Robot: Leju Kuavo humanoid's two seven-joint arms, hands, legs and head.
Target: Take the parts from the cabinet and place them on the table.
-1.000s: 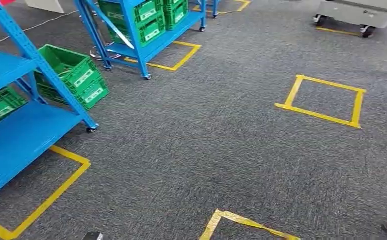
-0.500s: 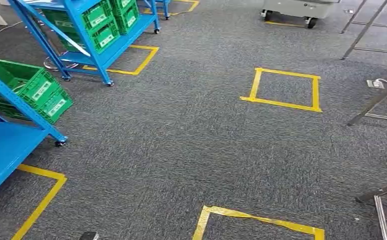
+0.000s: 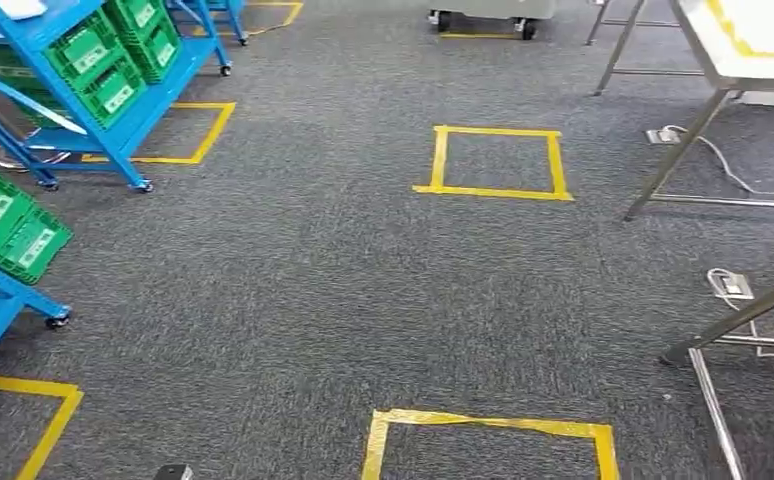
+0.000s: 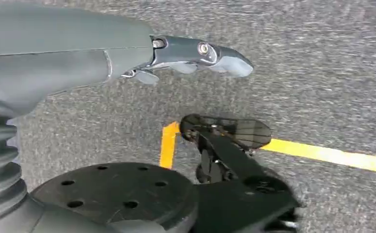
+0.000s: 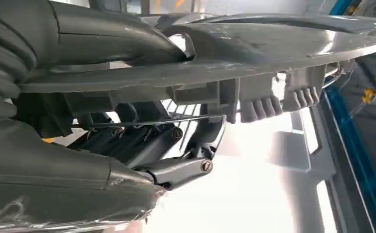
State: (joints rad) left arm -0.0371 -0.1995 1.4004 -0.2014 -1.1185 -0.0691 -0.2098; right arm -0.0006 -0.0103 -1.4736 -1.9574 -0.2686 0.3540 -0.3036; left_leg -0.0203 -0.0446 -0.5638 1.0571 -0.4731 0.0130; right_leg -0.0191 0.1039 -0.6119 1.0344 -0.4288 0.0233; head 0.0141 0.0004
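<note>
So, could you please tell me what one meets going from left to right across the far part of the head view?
Blue rack with green crates → yellow tape outline beside it → yellow tape square in the middle of the floor → metal-legged white table.

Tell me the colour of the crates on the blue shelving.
Green crates, with white labels; the head view shows them best.

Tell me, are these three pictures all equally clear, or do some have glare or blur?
Head view: evenly lit and sharp, the yellow tape squares and green crates crisp. Left wrist view: the carpet is smeared, while the left hand stays fairly sharp. Right wrist view: bright light behind washes the background white, so the right hand and the grey part it holds look dark.
</note>
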